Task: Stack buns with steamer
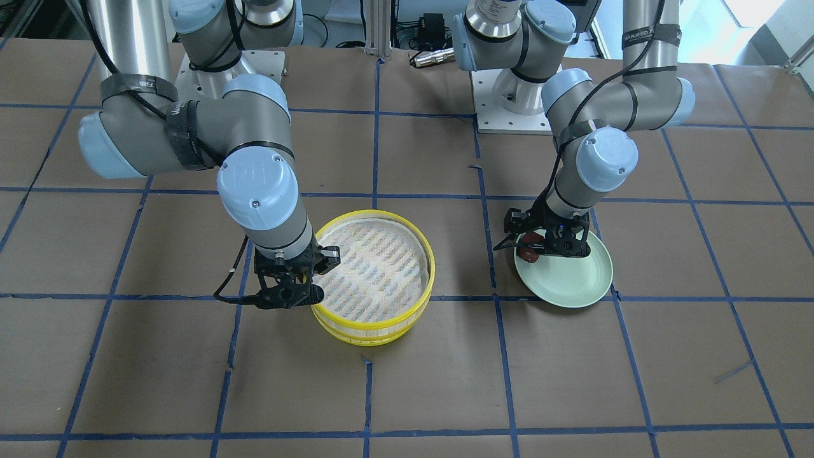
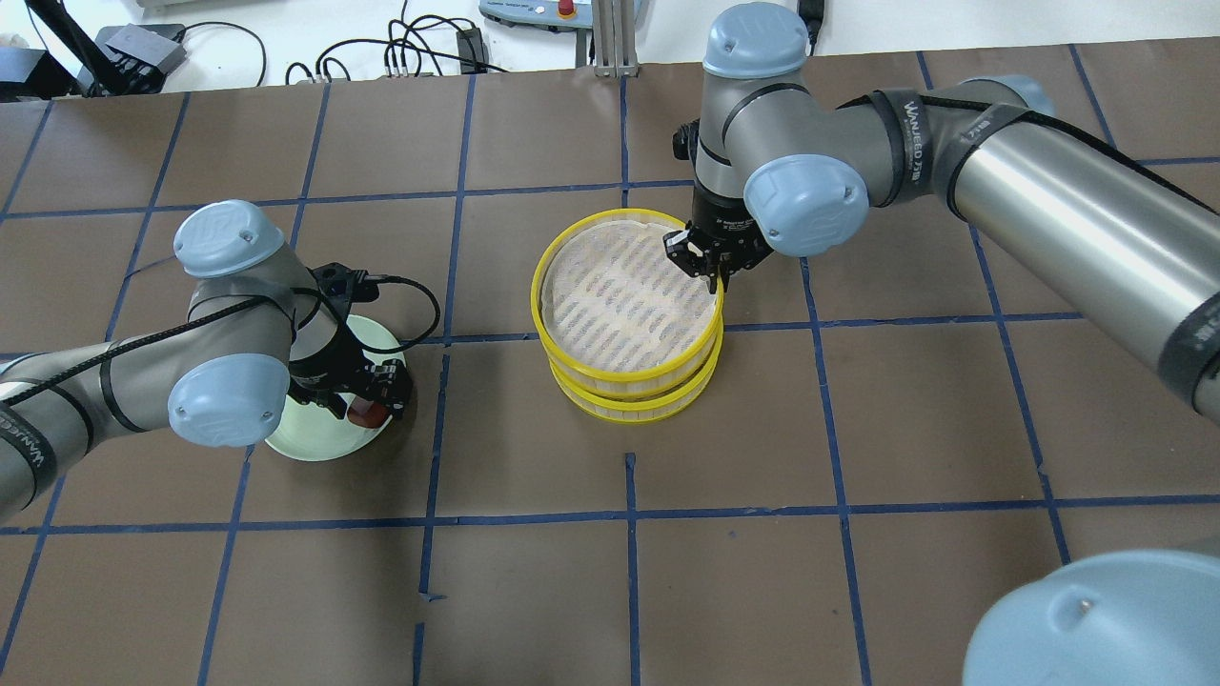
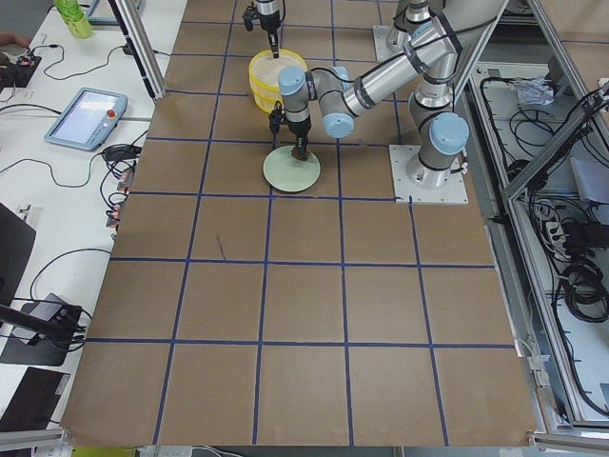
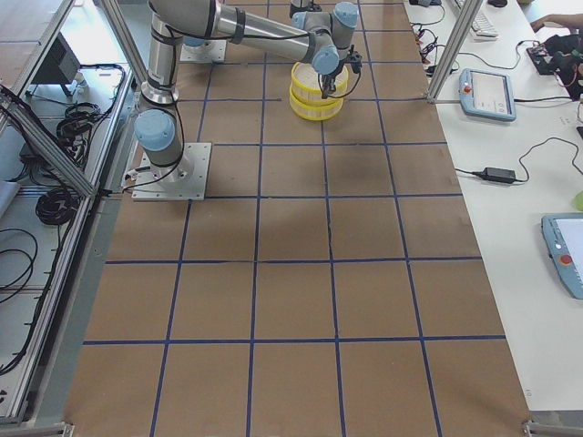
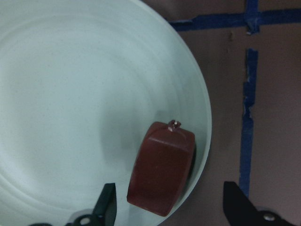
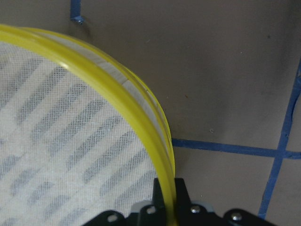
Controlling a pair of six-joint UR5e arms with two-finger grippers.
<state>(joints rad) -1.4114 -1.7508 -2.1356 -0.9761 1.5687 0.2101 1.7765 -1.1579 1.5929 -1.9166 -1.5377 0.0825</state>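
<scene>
1. My left wrist camera shows what the wide views only hint at. The dark bun [image 5: 162, 172] lies on its side on the pale green plate [image 5: 70, 94], against the rim. The left gripper [image 5: 171, 207] has its jaws spread, one on each side of the bun, and neither touches it.
2. My right wrist camera shows the right gripper [image 2: 713, 274] with its jaws pinching the yellow rim of the steamer [image 6: 164, 150], one inside and one outside.
3. The steamer's two stacked tiers stand about mid-width on the surface [image 2: 858, 400]. The plate sits on the steamer's left-edge side.
4. From overhead, the left wrist covers much of the plate and the bun shows only as a red sliver.
5. Both wrists point straight down. The left arm is folded at the elbow and the right arm reaches out long.
</scene>
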